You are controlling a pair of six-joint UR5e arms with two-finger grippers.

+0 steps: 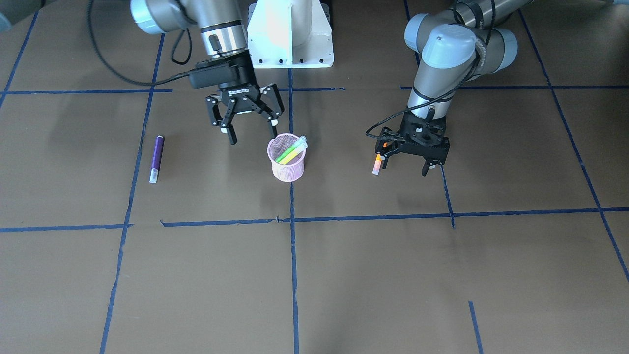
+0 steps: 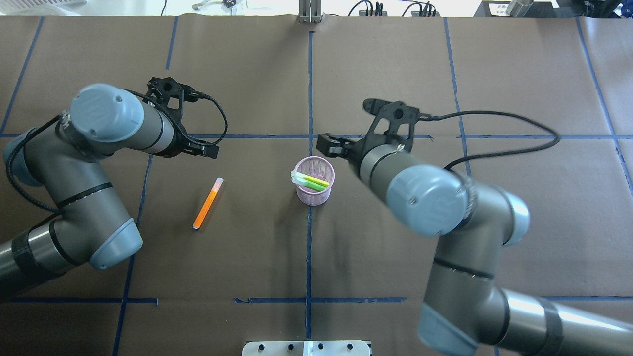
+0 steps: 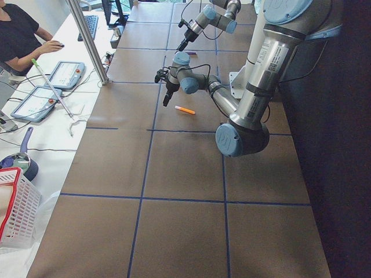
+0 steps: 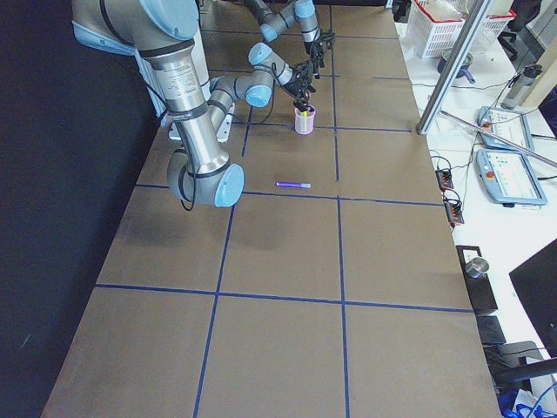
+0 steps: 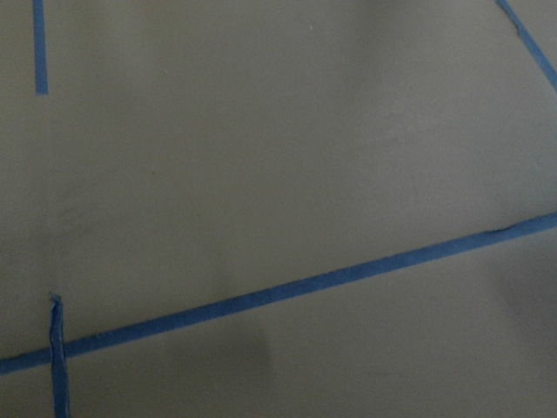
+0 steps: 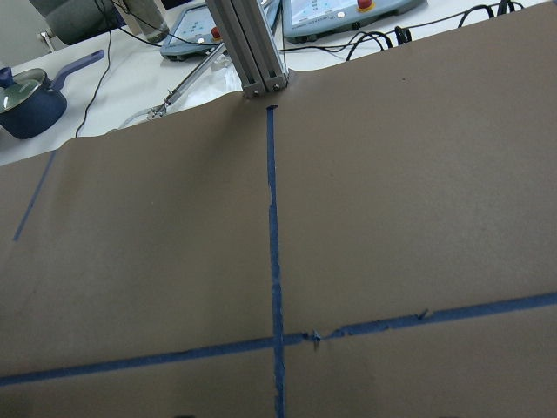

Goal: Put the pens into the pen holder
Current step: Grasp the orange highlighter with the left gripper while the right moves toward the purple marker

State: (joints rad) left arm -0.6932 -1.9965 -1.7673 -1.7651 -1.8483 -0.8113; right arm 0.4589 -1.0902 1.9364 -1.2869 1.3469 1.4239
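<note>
Directions are read on the front-facing view, 12 o'clock toward the robot's base.

1. The pen holder stands upright on the table, on the blue tape line that runs toward 6 o'clock.
2. It holds two pens, a bright green pen and a yellow-green pen. Both lean, and their pale cap ends stick out over the rim at 1 o'clock.
3. The purple pen lies flat, well apart from the holder at its 9 o'clock, cap end toward 6 o'clock.
4. The orange pen lies flat at the holder's 3 o'clock. In the overhead view it lies free, with nothing gripping it.
5. The right gripper hangs at the holder's 10 o'clock. Its fingers are spread wide and hold nothing.
6. The left gripper points down beside the orange pen. Its fingers are apart and hold nothing. No fingertip touches the pen.
</note>
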